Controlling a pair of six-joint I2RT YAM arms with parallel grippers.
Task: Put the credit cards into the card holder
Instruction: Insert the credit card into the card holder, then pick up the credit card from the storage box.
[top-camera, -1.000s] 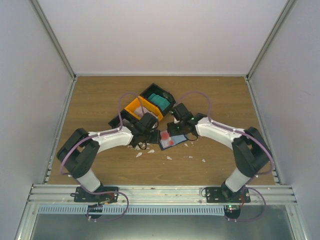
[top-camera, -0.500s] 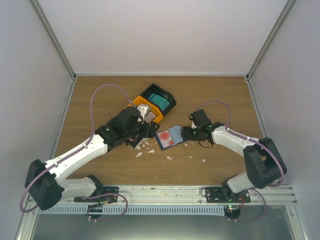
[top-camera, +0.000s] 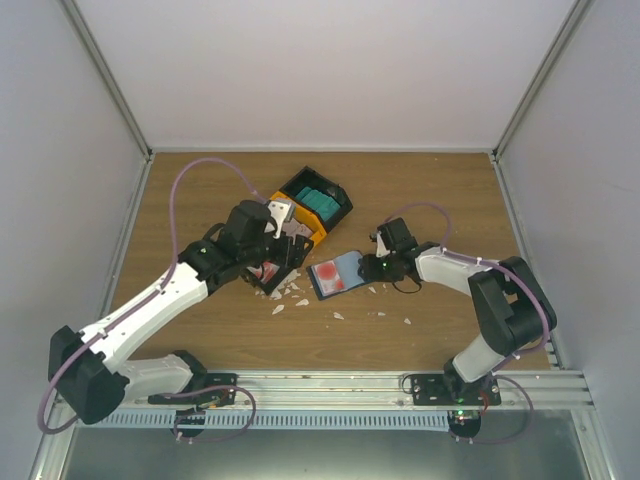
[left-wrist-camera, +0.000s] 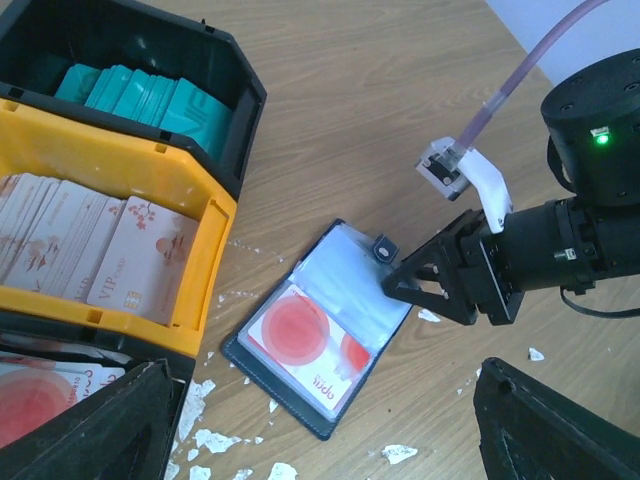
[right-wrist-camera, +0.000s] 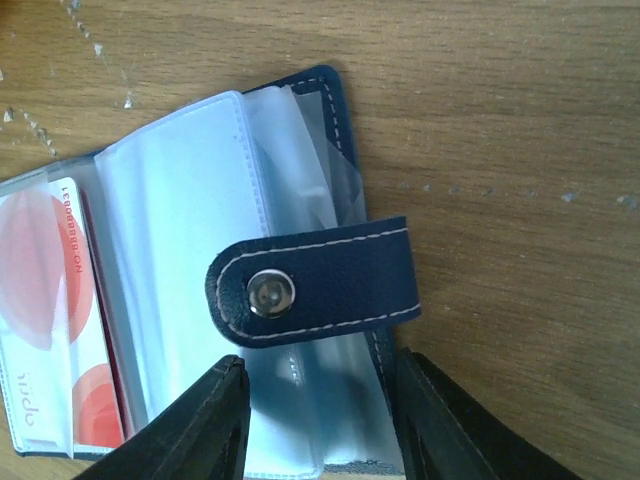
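The navy card holder lies open on the wood, pale blue sleeves up. A white credit card with red blotches sits in its left sleeve. My right gripper is low over the holder's right edge. In the right wrist view its jaws stand apart on either side of that edge, just below the snap tab. My left gripper hovers wide open and holds nothing, above the bins; its fingers frame the holder from above.
An orange bin holds pinkish-beige cards. The black bin behind it holds teal cards. A third black bin with white and red cards is nearest my left gripper. White scraps litter the wood.
My left gripper opened, and the left arm drew back from the holder to above the bins. My right gripper came down to the holder's right edge and its jaws narrowed.
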